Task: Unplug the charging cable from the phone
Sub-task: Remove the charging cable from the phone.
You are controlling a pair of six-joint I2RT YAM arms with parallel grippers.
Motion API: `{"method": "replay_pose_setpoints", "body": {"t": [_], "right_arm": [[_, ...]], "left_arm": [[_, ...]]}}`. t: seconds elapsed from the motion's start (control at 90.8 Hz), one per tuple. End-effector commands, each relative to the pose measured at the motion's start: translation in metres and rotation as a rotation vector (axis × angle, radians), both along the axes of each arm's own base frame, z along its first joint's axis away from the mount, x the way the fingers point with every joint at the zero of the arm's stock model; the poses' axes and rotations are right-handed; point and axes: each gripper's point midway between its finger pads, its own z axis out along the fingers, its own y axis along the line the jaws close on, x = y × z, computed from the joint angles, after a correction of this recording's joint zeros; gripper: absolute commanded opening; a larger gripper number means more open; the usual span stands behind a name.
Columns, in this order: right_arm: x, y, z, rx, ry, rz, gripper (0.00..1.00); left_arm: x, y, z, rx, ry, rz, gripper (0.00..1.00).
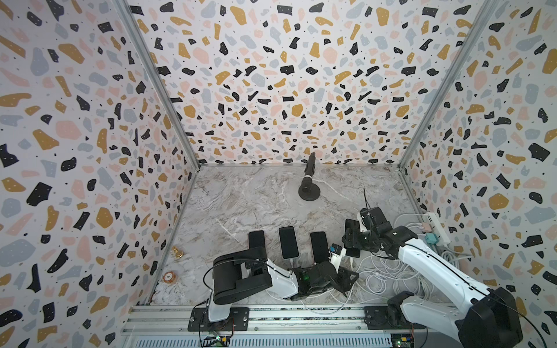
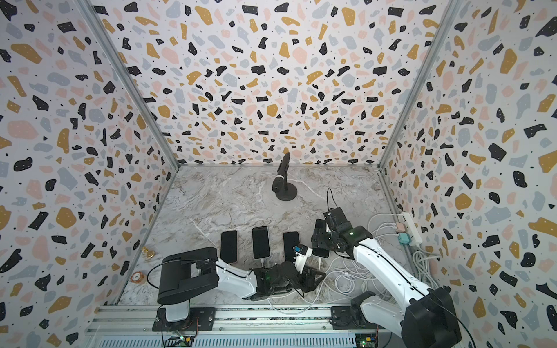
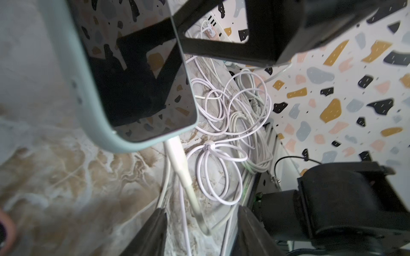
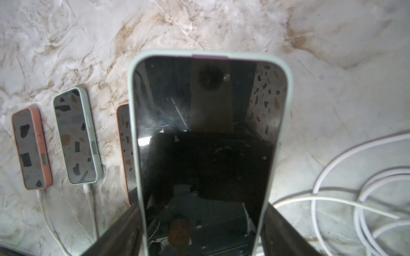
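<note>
Unplugging stage: right gripper (image 4: 202,208) clamps the phone (image 4: 206,144) toward the worktop's (image 1: 241,205) right edge; charging cable (image 3: 193,199) plugged in; left gripper (image 3: 202,211) open, astride it; next, close on the plug (image 3: 176,153), pull straight.

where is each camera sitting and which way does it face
Top views: one stereo head high over the front rail, looking down at the marble table; left arm and right arm show.
Left wrist: on the left arm, facing the charging cable plugged into the held phone; left gripper open.
Right wrist: on the right arm, facing along the held phone's screen; right gripper clamps it.
Shared: both wrist views show that phone.
</note>
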Motion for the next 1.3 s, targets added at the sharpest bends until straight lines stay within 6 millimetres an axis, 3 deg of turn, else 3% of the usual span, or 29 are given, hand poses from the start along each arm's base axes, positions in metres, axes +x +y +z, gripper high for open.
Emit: {"method": "replay_pose_setpoints", "body": {"t": [0.0, 0.319, 0.451, 0.936, 1.167, 1.288], "right_arm": [[0.006, 0.006, 0.016, 0.062, -0.050, -0.010, 0.00], [0.005, 0.003, 0.015, 0.064, -0.045, -0.018, 0.00], [0.007, 0.000, 0.013, 0.054, -0.044, -0.026, 0.00], [0.061, -0.004, 0.048, 0.034, -0.112, -0.061, 0.00], [0.063, -0.009, 0.035, 0.000, -0.061, -0.060, 0.00], [0.055, -0.019, 0.011, -0.087, 0.028, -0.047, 0.00]], "left_arm": [[0.006, -0.001, 0.005, -0.054, -0.009, 0.016, 0.54], [0.008, -0.003, 0.003, -0.056, -0.007, 0.019, 0.24], [0.008, -0.003, 0.000, -0.046, 0.004, 0.024, 0.00], [0.002, 0.008, -0.014, 0.011, 0.003, 0.044, 0.00], [0.000, 0.012, -0.010, 0.016, -0.029, 0.027, 0.00], [0.003, 0.020, 0.018, 0.016, -0.126, 0.023, 0.62]]}}
